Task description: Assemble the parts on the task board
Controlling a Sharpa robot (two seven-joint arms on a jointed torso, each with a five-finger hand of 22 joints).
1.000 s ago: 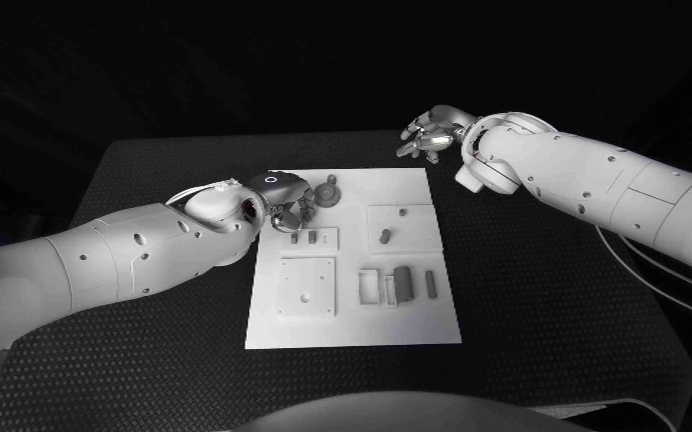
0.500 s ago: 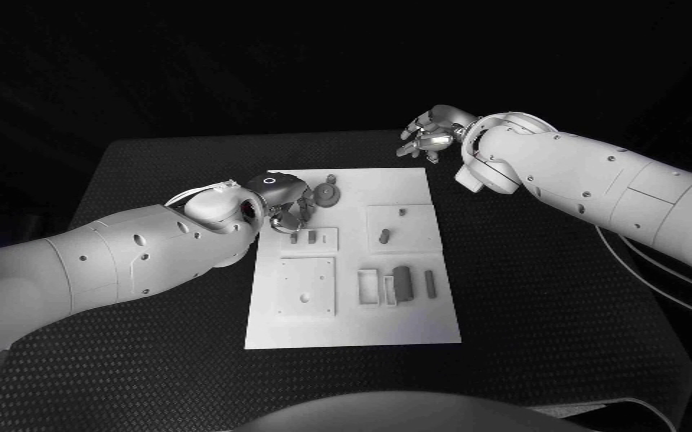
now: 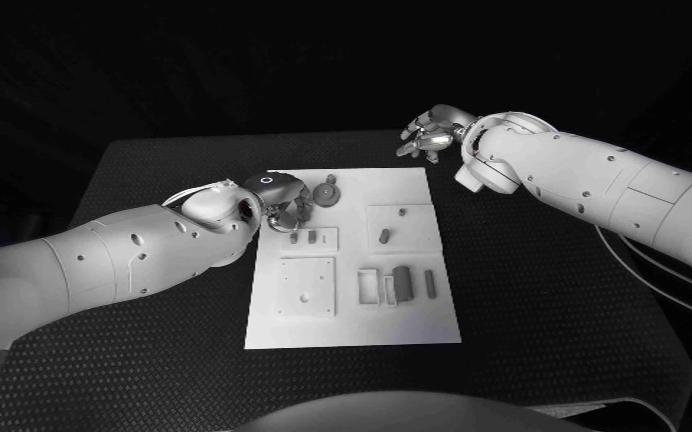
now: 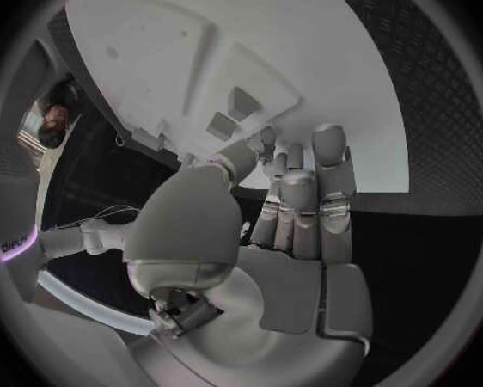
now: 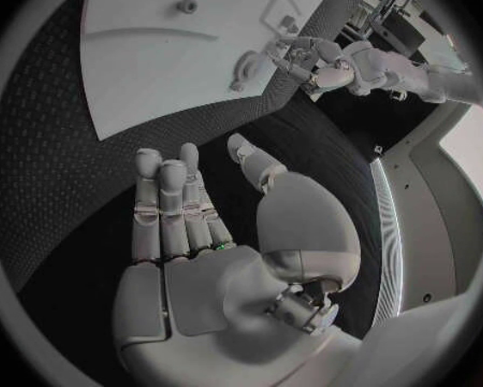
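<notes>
Black worktop (image 3: 173,167): carries the board at frame centre, both arms reaching in from the sides.
White task board (image 3: 418,317): lies flat mid-frame, long side running up the picture; raised square blocks and shallow trays on its surface.
Left hand (image 3: 278,197): at the board's upper left corner, fingers curled down close together over the parts there; cannot tell whether anything is held.
Right hand (image 3: 430,135): off the board, above its upper right corner, fingers apart, holding nothing.
Round part (image 3: 329,192): near the board's top edge, just beside the left hand; seated or loose, cannot tell.
Bar-shaped parts (image 3: 402,283): lying in the lower right of the board.
Small part (image 3: 385,236): on the right-hand square block.
Progress, as a judgement: early; most parts apparently unplaced, assembly largely left.
</notes>
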